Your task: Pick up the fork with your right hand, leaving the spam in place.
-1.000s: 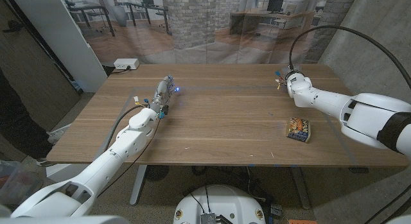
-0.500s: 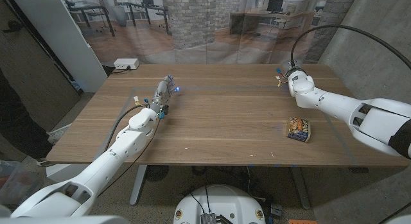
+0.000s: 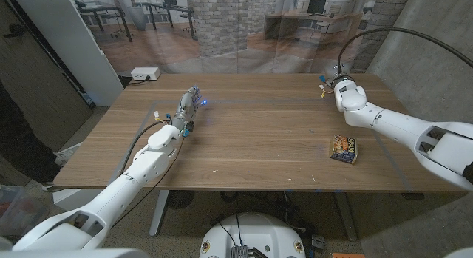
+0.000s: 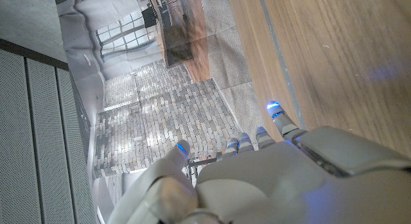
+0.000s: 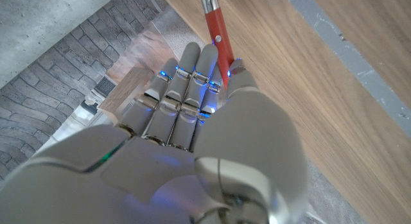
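Observation:
The fork (image 5: 216, 31) has a red handle and a metal neck and is held up near the table's far right edge. My right hand (image 3: 332, 87) is at it. In the right wrist view the right hand (image 5: 192, 121) has its fingers curled at the handle, which runs between them and the thumb. I see its grip closed on it. The spam (image 3: 344, 148), a small flat tin with a printed label, lies on the table nearer the front right, well apart from that hand. My left hand (image 3: 188, 106) waits at the far left with fingers extended, holding nothing; the left hand (image 4: 257, 179) points at the far edge.
The wooden table (image 3: 259, 140) carries thin blue tape lines. A white box (image 3: 145, 73) sits on the table at the far left corner. A concrete wall stands close on the right.
My right arm has stretched out and its hand has shifted slightly toward the far right corner. The left arm and the spam have not moved.

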